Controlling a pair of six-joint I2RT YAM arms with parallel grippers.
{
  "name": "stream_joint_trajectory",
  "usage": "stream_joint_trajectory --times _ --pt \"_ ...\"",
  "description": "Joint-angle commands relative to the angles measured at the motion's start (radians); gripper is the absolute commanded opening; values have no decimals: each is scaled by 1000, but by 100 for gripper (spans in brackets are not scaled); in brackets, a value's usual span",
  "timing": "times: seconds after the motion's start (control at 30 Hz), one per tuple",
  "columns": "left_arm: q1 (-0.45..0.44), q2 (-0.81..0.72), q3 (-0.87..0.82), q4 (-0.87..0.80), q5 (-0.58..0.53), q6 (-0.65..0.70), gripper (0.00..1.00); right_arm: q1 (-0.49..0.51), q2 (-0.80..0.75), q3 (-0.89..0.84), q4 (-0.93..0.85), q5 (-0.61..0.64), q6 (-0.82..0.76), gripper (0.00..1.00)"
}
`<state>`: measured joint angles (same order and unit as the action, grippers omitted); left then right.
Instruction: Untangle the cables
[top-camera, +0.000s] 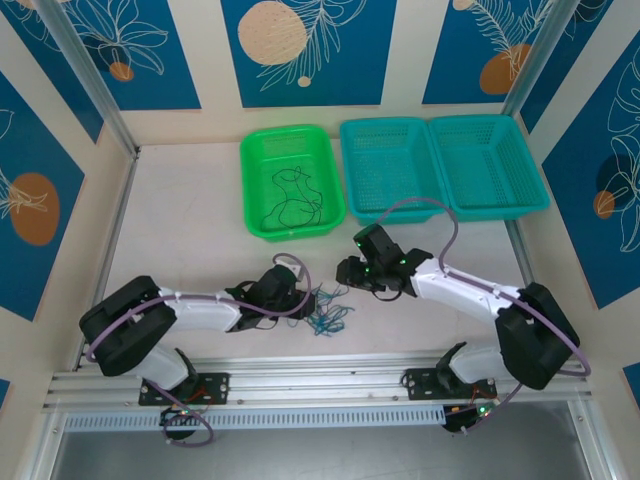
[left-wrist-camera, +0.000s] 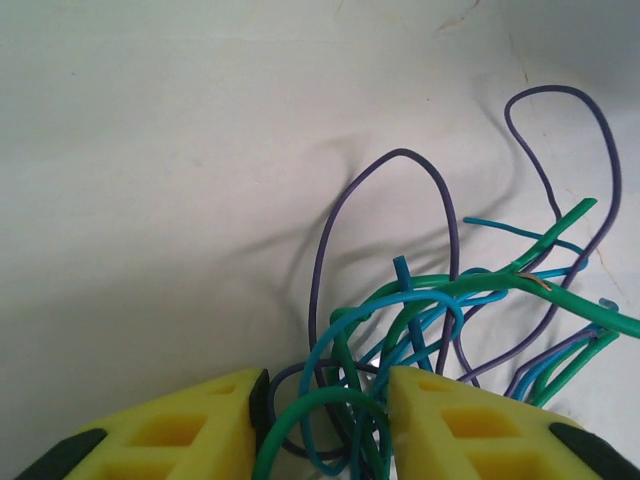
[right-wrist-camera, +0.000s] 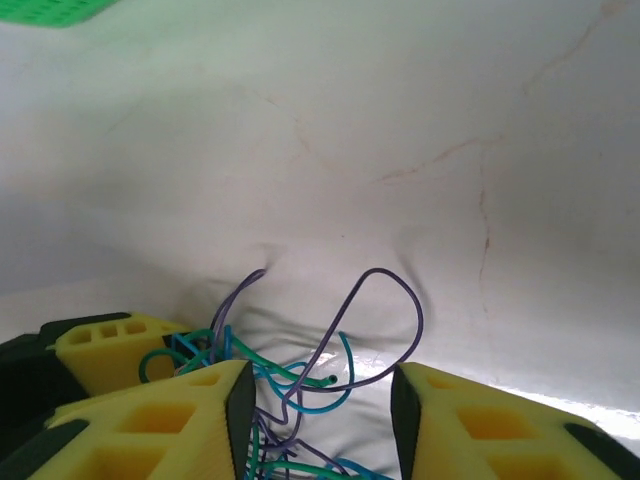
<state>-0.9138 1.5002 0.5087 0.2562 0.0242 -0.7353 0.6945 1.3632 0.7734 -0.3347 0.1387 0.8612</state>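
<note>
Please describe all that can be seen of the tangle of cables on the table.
The cable tangle is a small loose knot of thin, curly wires, green, blue and dark purple, lying on the white table. Strands pass between the parted fingers of the left gripper and of the right gripper.

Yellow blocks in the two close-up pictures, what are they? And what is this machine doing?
It is a two-armed robot at a table. One picture looks down from above; the other two come from a camera on each wrist. The yellow blocks are fingers of an end effector, the part that grabs. The left end effector and right end effector meet over a tangle of thin cables, purple, blue and green. Their fingers stand apart with strands between them, so nothing looks pinched. Behind sit a green basket holding a dark cable and two teal baskets.
</note>
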Motion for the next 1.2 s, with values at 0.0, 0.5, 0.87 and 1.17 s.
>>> stream_joint_trajectory --times 0.0,0.5,0.87,1.17 --pt "-11 39 -15 31 49 -22 36 27 85 92 -104 15 131 45" --pt "-11 -35 -23 -108 -76 -31 5 6 109 75 -104 158 171 0" --pt "50 -230 -91 -345 -271 -51 0 -452 -413 -146 -159 88 109 0" --pt "189 -489 -168 -523 -319 -54 0 -846 -577 -69 -251 -128 10 0"
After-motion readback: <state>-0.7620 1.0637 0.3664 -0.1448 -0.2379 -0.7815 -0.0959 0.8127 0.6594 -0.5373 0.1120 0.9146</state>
